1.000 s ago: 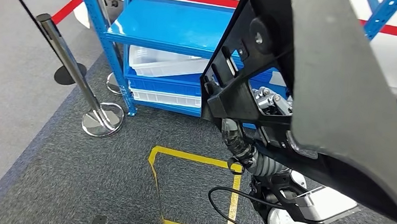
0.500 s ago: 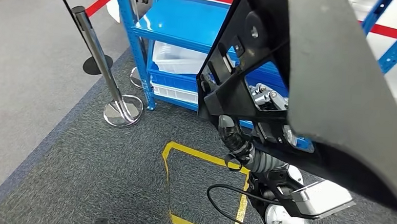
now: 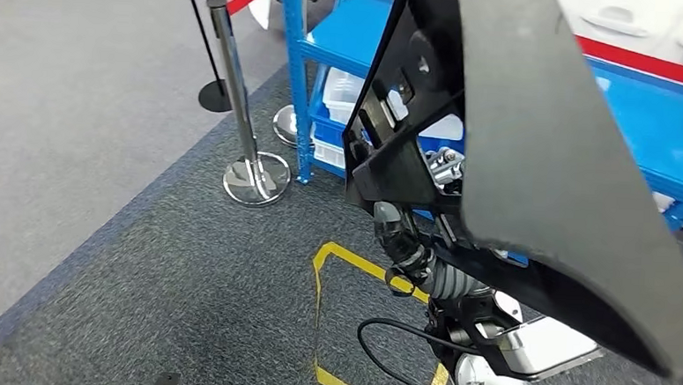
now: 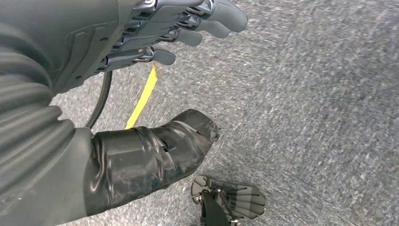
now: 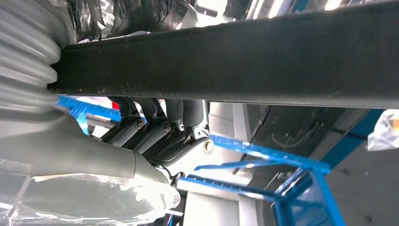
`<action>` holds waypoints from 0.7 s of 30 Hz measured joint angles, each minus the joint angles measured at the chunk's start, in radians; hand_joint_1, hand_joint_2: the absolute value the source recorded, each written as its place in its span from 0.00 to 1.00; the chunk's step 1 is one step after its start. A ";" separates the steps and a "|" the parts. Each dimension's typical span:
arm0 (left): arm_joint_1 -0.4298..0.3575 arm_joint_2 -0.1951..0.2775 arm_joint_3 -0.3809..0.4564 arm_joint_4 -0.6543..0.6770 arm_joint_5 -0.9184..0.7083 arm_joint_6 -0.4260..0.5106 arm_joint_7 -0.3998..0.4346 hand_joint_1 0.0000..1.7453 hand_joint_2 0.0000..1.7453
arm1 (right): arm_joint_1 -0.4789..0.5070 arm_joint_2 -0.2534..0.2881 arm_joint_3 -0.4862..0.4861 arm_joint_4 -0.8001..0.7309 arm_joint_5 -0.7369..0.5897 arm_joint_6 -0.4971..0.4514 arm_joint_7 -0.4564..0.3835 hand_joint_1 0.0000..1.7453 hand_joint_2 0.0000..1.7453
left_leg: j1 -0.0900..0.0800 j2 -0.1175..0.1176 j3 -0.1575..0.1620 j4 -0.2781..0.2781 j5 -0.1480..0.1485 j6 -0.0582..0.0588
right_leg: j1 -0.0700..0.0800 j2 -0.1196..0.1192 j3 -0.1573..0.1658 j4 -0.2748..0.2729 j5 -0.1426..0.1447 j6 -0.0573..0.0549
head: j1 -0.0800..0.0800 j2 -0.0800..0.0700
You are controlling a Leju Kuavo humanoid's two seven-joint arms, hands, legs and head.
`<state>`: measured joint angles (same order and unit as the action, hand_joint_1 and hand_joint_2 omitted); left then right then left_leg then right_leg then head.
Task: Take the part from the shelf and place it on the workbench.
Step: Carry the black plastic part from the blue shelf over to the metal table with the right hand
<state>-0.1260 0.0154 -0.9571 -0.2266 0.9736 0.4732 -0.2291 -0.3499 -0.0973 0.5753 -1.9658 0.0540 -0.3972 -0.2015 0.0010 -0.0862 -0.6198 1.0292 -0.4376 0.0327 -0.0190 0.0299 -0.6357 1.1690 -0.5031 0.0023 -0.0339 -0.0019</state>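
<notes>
Currently itemised: one large black part (image 3: 542, 168), held up close before my head camera and spanning from 12 to 4 o'clock; my right hand (image 5: 155, 127) grips it, dark fingers (image 5: 141, 110) curled against its edge in the right wrist view. One left hand (image 4: 155, 37), holding nothing, fingers apart and loosely bent, hanging over grey carpet (image 3: 184, 272). One blue shelf (image 3: 346, 43) at 12 o'clock, behind the part; on its lower level white trays (image 3: 339, 91), count uncertain and contents not discernible. Two chrome stanchions: one (image 3: 237, 99) at 11 o'clock, a second base (image 3: 285, 126) just beside the shelf leg. One yellow tape outline (image 3: 334, 263) on the carpet at 6 o'clock.
</notes>
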 joint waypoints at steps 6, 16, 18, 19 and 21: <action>0.005 -0.002 0.000 0.000 0.005 0.007 -0.009 0.00 1.00 | 0.010 -0.001 0.000 -0.013 0.017 -0.006 0.005 1.00 1.00 | 0.010 -0.061 -0.026 0.009 0.010 -0.030 | 0.001 0.031 0.049 -0.109 0.025 -0.009 | 0.000 0.000; 0.002 -0.005 0.000 0.001 0.022 0.012 -0.016 0.00 1.00 | 0.007 0.000 0.000 -0.020 0.004 0.029 -0.016 1.00 1.00 | 0.003 0.101 -0.060 0.089 -0.032 -0.046 | 0.008 -0.075 0.065 -0.126 0.026 -0.020 | -0.014 0.000; -0.002 -0.005 0.000 0.001 0.031 0.014 -0.018 0.00 1.00 | 0.003 0.001 0.000 -0.020 -0.006 0.041 -0.031 1.00 1.00 | -0.005 0.134 -0.016 0.010 0.007 -0.032 | 0.013 -0.130 0.071 -0.126 0.018 -0.012 | -0.013 0.000; -0.002 -0.005 0.000 0.001 0.032 0.015 -0.018 0.00 1.00 | 0.002 0.002 0.000 -0.019 -0.007 0.041 -0.033 1.00 1.00 | -0.011 0.132 -0.014 0.002 0.004 -0.024 | 0.014 -0.139 0.073 -0.128 0.017 -0.008 | -0.012 0.000; 0.003 -0.005 0.000 0.001 0.033 0.016 -0.019 0.00 1.00 | 0.001 0.004 0.000 -0.019 -0.007 0.044 -0.035 1.00 1.00 | -0.010 0.111 -0.009 -0.009 0.010 -0.012 | 0.013 -0.144 0.077 -0.127 0.010 0.002 | -0.010 0.000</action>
<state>-0.1227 0.0107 -0.9567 -0.2255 1.0061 0.4889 -0.2485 -0.3488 -0.0935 0.5753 -1.9848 0.0467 -0.3533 -0.2366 -0.0091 0.0249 -0.6288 1.0202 -0.4281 0.0207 -0.0064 -0.1144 -0.5589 1.0420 -0.4929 0.0043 -0.0442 -0.0019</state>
